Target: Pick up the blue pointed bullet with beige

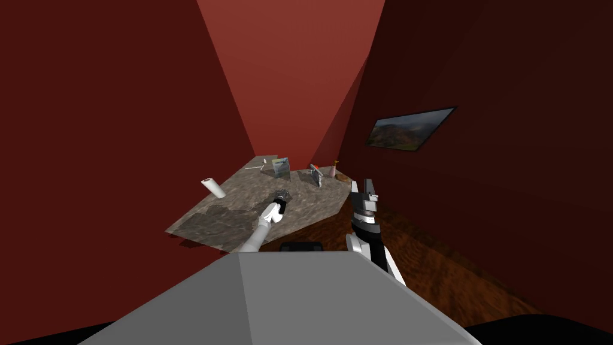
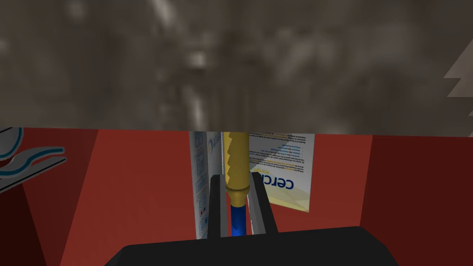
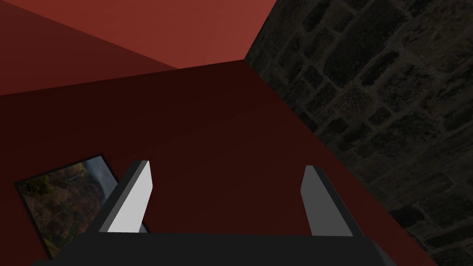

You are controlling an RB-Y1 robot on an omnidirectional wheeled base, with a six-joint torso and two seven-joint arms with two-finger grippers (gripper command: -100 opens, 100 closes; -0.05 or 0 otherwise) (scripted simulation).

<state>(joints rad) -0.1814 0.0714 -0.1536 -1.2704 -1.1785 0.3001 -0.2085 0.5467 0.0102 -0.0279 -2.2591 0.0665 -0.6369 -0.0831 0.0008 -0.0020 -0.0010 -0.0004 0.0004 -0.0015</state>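
R gripper [image 1: 364, 187] hung off the table's near R corner, over the floor, blades spread wide w/ nothing btwn them.

L arm reached out over the stone-patterned tabletop [image 1: 209, 224] to approx. its middle. L gripper [image 2: 235, 178] was clenched on the bullet [image 2: 237, 159], w/ both fingers [image 2: 217, 203] pressed flat against its sides. Bullet's long axis ran along the blades, straight out from the gripper body. The blue shaft sat down in the grip. The beige ribbed part stuck out past the fingertips, pointing toward the table's far edge. Its far end met the tabletop's line in the L wrist view; couldn't tell if it touched the top or hung clear.

So the task's thing was in the L pincer, mid-table, w/ the R one well apart. Judged: grasp looked made, lift left to do. Next move prob. a straight raise off the top, squeeze kept. The hold sat on the slim blue end w/ the beige part overhanging, so it could pivot.

Further out: white roll [image 1: 213, 187] at the L edge; printed box [image 2: 281, 171] near the far edge, dead ahead of the bullet's tip; pink vase [image 1: 332, 171] by the far R corner, w/ a grey item [image 1: 315, 174] beside it, too small to name.
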